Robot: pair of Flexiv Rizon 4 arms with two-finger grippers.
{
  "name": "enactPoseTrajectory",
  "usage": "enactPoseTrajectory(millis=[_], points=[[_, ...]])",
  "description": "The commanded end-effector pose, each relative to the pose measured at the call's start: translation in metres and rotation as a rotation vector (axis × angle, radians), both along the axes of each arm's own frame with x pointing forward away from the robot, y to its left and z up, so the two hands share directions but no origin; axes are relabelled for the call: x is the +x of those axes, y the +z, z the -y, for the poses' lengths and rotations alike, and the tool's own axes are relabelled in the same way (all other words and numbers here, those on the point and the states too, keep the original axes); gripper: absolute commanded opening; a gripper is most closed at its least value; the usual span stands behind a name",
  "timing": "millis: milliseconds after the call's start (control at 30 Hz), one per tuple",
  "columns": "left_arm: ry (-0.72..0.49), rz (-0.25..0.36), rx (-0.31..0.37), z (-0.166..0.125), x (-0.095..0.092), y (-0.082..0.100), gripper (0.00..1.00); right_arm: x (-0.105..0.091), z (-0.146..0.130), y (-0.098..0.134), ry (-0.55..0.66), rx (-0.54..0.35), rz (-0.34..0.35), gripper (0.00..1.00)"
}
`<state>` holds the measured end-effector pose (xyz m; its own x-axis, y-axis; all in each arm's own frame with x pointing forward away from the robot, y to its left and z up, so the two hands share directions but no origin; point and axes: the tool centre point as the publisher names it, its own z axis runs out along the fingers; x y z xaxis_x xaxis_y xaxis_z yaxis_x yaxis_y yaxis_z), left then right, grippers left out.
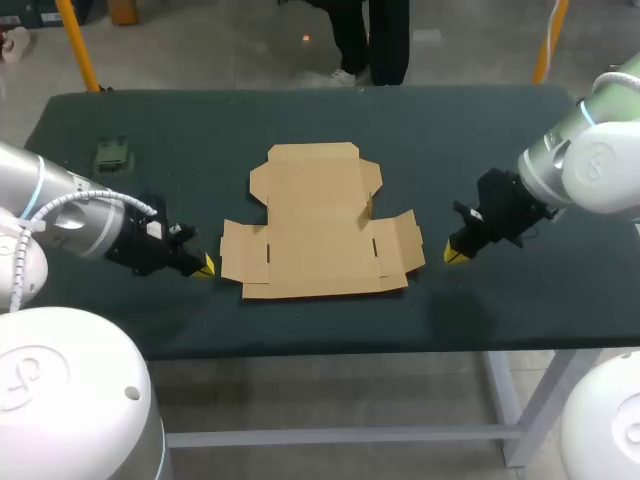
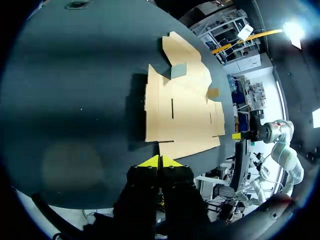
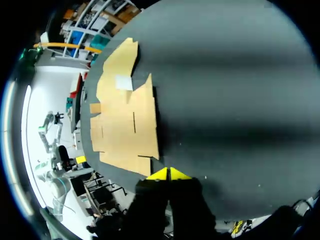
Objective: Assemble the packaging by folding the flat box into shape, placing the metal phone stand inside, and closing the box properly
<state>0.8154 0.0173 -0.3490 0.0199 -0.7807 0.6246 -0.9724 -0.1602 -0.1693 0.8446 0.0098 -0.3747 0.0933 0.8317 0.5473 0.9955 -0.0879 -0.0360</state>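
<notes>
The flat brown cardboard box (image 1: 320,222) lies unfolded in the middle of the dark table; it also shows ahead of each gripper as the flat box (image 2: 182,107) and the flat box (image 3: 125,120). My left gripper (image 1: 204,266) hovers low just left of the box's left flap, fingers shut with nothing in them; its yellow tips meet at the gripper (image 2: 159,162). My right gripper (image 1: 455,256) sits just right of the box's right flap, also shut and empty, seen as the gripper (image 3: 168,174). A small olive-green metal phone stand (image 1: 113,155) rests at the table's far left.
The dark green table (image 1: 480,130) has bare cloth on both sides of the box. Its front edge runs close below the box and both grippers.
</notes>
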Motion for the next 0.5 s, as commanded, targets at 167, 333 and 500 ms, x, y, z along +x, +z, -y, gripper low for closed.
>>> enactPoseTrajectory(millis=[167,333,500], points=[[-0.032,-0.02,-0.037,-0.007,-0.013,-0.009,0.0,-0.028,0.004,0.001,-0.008,0.006,0.042,0.0],[-0.058,-0.036,-0.065,-0.008,-0.016,-0.016,0.0,-0.039,0.002,-0.007,-0.01,0.019,0.08,0.0],[-0.096,-0.058,-0.086,-0.006,-0.021,-0.021,0.0,-0.046,-0.002,-0.015,-0.009,0.027,0.104,0.0]])
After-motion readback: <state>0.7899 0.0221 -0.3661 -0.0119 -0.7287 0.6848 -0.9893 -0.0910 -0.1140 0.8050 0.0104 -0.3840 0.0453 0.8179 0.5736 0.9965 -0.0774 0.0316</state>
